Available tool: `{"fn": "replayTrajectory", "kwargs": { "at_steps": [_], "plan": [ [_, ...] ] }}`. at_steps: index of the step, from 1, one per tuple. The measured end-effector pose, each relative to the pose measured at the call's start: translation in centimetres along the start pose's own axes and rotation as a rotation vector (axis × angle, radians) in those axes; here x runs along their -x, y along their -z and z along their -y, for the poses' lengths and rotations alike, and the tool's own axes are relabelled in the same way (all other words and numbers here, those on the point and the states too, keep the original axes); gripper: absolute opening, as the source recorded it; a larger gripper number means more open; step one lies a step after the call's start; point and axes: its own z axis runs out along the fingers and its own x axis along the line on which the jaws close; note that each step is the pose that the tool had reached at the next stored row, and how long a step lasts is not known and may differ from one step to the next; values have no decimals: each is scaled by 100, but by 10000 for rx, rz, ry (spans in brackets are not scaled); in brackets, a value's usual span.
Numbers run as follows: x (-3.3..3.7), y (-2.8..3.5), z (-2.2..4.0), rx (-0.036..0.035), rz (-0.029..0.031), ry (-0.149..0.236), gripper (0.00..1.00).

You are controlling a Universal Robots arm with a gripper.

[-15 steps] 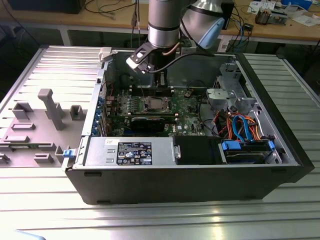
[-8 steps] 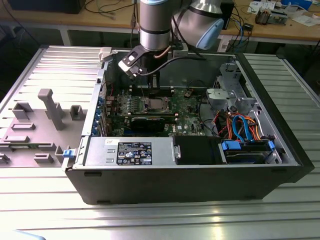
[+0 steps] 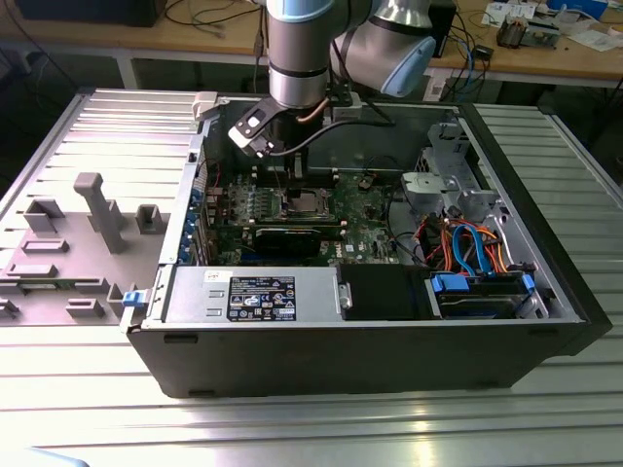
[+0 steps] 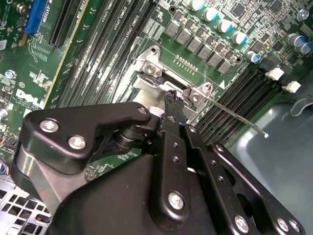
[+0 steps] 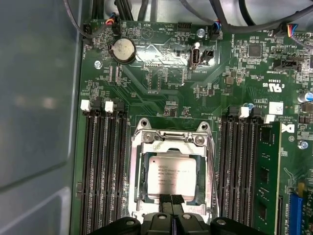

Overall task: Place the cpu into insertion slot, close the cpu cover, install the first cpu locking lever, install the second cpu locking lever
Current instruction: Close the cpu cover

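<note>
**A:** Where is the chip?

**B:** The chip (image 5: 172, 176) lies flat in the socket (image 5: 145, 177) on the green board (image 5: 161, 83). The grey cover (image 5: 171, 148) is down around it, with the silver top showing through the opening. In the exterior view the chip (image 3: 305, 202) sits mid-board inside the open computer case (image 3: 389, 341).

**A:** And the gripper?

**B:** The gripper (image 5: 171, 201) hangs right over the socket. Its fingers (image 5: 165, 200) are pressed together, with only a thin seam between them and nothing visibly held. The tips sit at one edge of the chip, where it meets the cover. I cannot tell whether they touch it.

**A:** Anything beside it?

**B:** In the second wrist view the gripper (image 4: 173, 100) points at the socket corner. A thin wire lever (image 4: 234, 115) juts out from there over the black memory slots (image 4: 244, 93).
</note>
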Motion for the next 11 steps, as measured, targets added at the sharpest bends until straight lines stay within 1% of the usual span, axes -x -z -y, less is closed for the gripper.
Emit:
{"fn": "replayTrajectory", "kwargs": {
  "at_steps": [11],
  "plan": [
    [0,-4,-1,2,-2,1,11]
  ]
}}
